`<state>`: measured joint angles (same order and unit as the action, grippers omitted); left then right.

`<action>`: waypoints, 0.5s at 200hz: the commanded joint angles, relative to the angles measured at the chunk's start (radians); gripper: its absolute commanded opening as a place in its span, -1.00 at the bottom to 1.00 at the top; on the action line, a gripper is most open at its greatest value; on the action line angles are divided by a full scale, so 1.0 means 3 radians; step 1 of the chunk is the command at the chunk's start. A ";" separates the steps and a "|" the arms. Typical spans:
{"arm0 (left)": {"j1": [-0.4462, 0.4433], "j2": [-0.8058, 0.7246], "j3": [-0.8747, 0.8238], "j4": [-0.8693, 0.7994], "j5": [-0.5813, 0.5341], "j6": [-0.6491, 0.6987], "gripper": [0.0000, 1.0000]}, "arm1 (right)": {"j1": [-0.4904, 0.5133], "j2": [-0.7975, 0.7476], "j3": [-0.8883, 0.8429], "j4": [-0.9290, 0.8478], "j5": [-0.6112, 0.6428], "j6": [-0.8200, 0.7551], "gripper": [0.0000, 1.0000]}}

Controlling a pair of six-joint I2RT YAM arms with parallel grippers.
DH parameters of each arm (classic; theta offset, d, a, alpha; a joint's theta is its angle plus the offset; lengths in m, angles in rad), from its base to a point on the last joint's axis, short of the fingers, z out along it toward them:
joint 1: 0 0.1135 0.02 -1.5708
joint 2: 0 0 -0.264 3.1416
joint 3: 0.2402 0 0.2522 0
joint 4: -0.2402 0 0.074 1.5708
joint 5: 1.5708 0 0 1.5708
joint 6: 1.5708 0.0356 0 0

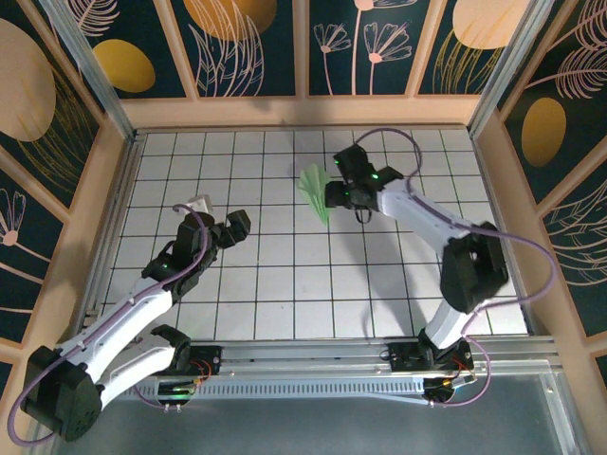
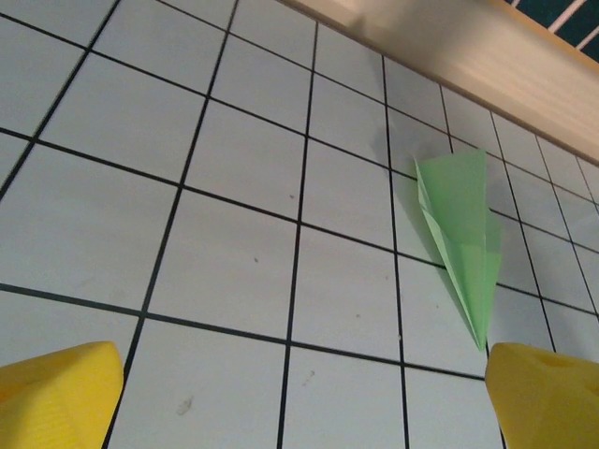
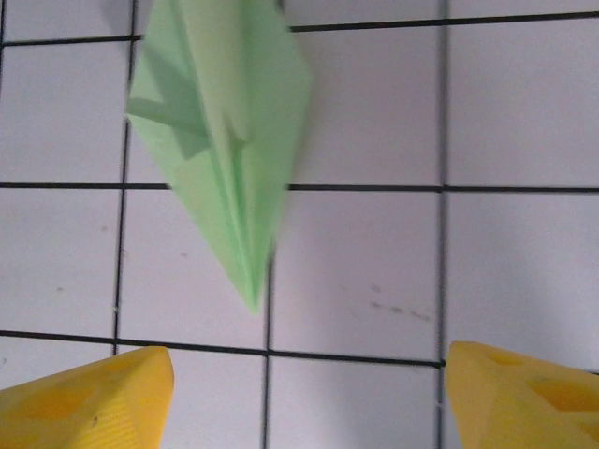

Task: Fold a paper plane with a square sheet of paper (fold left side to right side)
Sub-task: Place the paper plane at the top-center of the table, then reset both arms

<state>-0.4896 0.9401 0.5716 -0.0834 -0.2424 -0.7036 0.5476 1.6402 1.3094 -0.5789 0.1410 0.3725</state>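
The paper plane [image 1: 315,190] is a slim pale green dart lying on the white grid table [image 1: 285,275], at the back middle, with its nose pointing toward the near side. My right gripper [image 1: 334,195] sits just right of it, open, and nothing is between its yellow fingers [image 3: 84,398]. In the right wrist view the paper plane [image 3: 225,140] looks slightly blurred, and its tip ends a little short of the right gripper [image 3: 309,398]. My left gripper [image 1: 235,226] hovers open about two tiles to the plane's left. In the left wrist view the paper plane [image 2: 463,234] lies ahead and to the right of the left gripper [image 2: 299,402].
A small white part is mounted on the wrist of the left arm. Wooden walls [image 1: 303,112] close in the back and both sides. A metal rail [image 1: 313,353] with both arm bases runs along the near edge.
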 commanded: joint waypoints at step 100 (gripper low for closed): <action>0.0032 0.0100 0.0316 0.0047 -0.0889 0.0325 0.98 | -0.1582 -0.2079 -0.2030 0.1541 -0.0087 0.0062 0.99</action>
<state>-0.4889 0.9714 0.6331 -0.0883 -0.4526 -0.6685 0.1654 1.0782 0.7887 -0.2634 0.1436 0.3912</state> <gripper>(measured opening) 0.988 0.992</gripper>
